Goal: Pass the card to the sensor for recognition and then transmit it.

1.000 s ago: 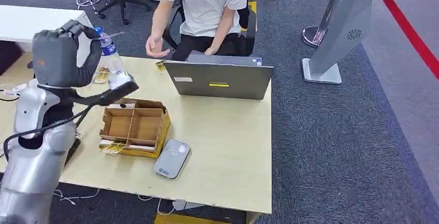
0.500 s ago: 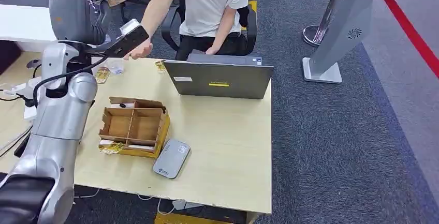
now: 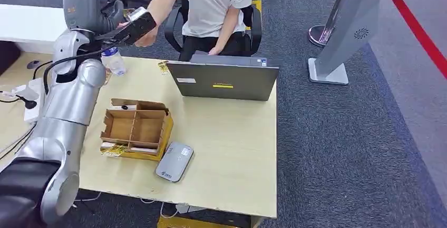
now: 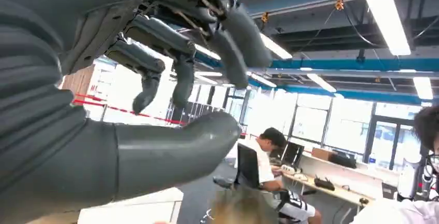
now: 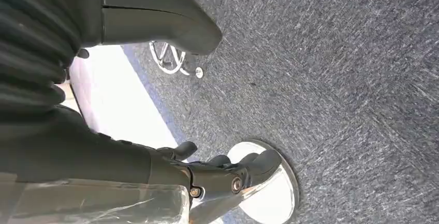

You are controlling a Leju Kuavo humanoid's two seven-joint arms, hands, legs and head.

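Where the table (image 3: 232,149) ends nearest me, the grey card sensor (image 3: 175,160) lies flat, just beside a brown cardboard tray (image 3: 138,129) with open compartments; beyond them an open laptop (image 3: 224,80) stands with its back to the robot; a water bottle (image 3: 113,62) stands upright at the far left corner. Above that corner the left hand (image 3: 87,4) is raised high, fingers spread and thumb out, nothing between them; a seated person (image 3: 216,1) reaches a hand (image 3: 149,36) up close to it. A blurred tan shape (image 4: 243,208) sits just past the thumb in the left wrist view; whether that is the card I cannot tell. The right hand (image 5: 103,157) hangs over grey carpet (image 5: 336,79) and a chrome base (image 5: 269,198), thumb well apart from loosely bent fingers, grasping nothing.
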